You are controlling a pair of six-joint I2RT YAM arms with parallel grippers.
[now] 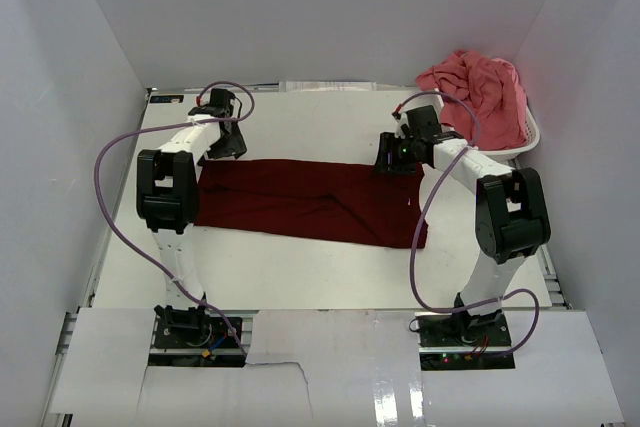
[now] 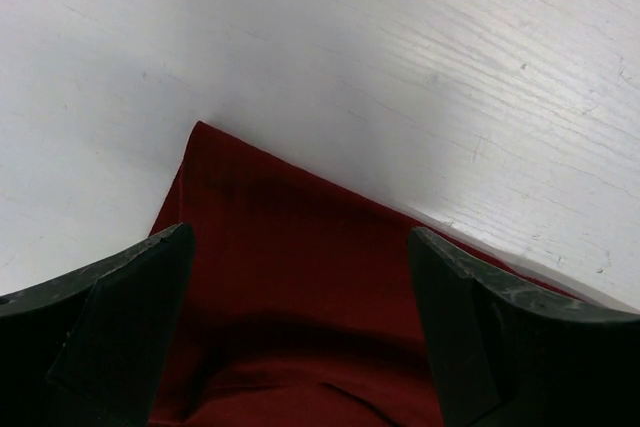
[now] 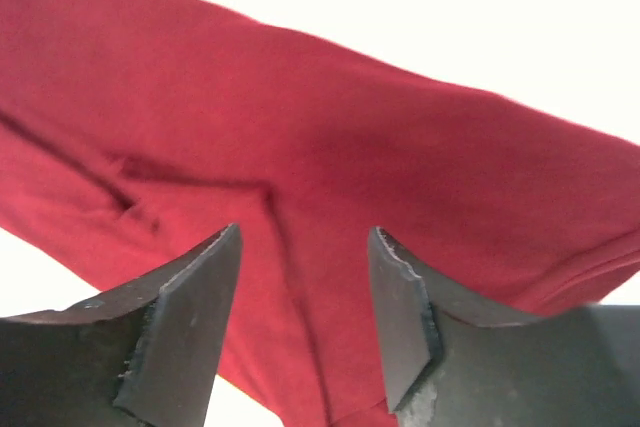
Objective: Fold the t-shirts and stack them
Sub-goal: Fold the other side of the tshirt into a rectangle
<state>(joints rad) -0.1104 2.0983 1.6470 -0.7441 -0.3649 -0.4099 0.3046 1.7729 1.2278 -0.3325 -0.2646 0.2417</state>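
Observation:
The dark maroon t-shirt (image 1: 310, 202) lies flat as a long folded strip across the middle of the table. My left gripper (image 1: 222, 147) is open over its far left corner; in the left wrist view the cloth (image 2: 290, 277) lies between the spread fingers (image 2: 120, 327), its corner pointing away. My right gripper (image 1: 397, 165) is open over the far right corner; in the right wrist view the cloth (image 3: 330, 147) with a fold crease fills the space under the spread fingers (image 3: 190, 317). The coral pink t-shirt (image 1: 480, 92) lies crumpled in the basket.
A white plastic basket (image 1: 520, 147) stands at the back right, close behind my right arm. White walls enclose the table at the back and on both sides. Purple cables loop off both arms.

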